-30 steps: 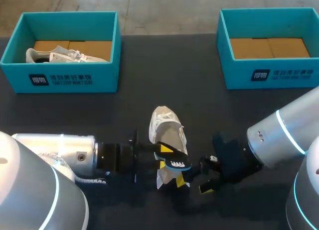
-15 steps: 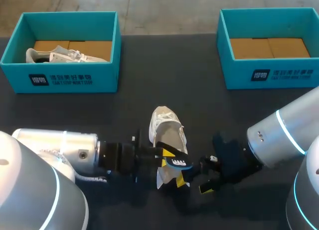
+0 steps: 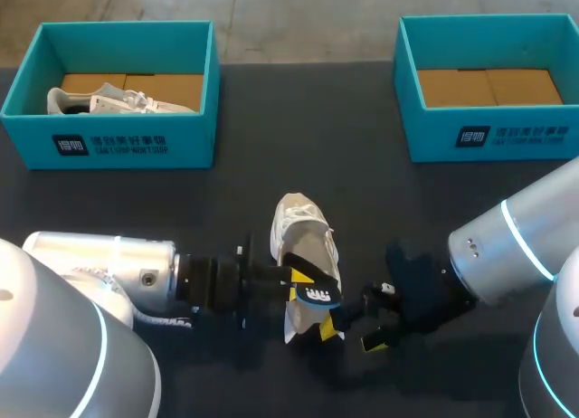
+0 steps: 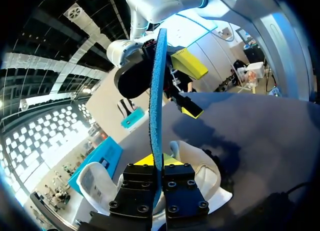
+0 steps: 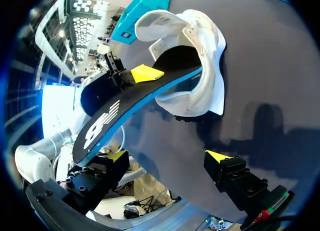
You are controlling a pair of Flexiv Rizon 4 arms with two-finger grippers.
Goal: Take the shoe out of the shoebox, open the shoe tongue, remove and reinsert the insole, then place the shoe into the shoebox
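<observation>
Dark tabletop fills the head view, with a left teal shoebox holding another pale shoe and a right teal shoebox showing only its cardboard floor, both at the far edge. The white fabric shoe lies close to me between my arms, well apart from both boxes, so bare table surrounds it. My left gripper is clamped on the heel end of the black-topped, blue-backed insole. My right gripper waits just beside it. From the left wrist, the insole stands edge-on, pinched flat between my fingers, probably so its front can slide along the shoe's mouth. From the right wrist, my own fingers stand wide apart, touching nothing. Ahead of them the insole's front reaches the shoe's opening, though I cannot tell how deep. I judge the insole step is in hand.
</observation>
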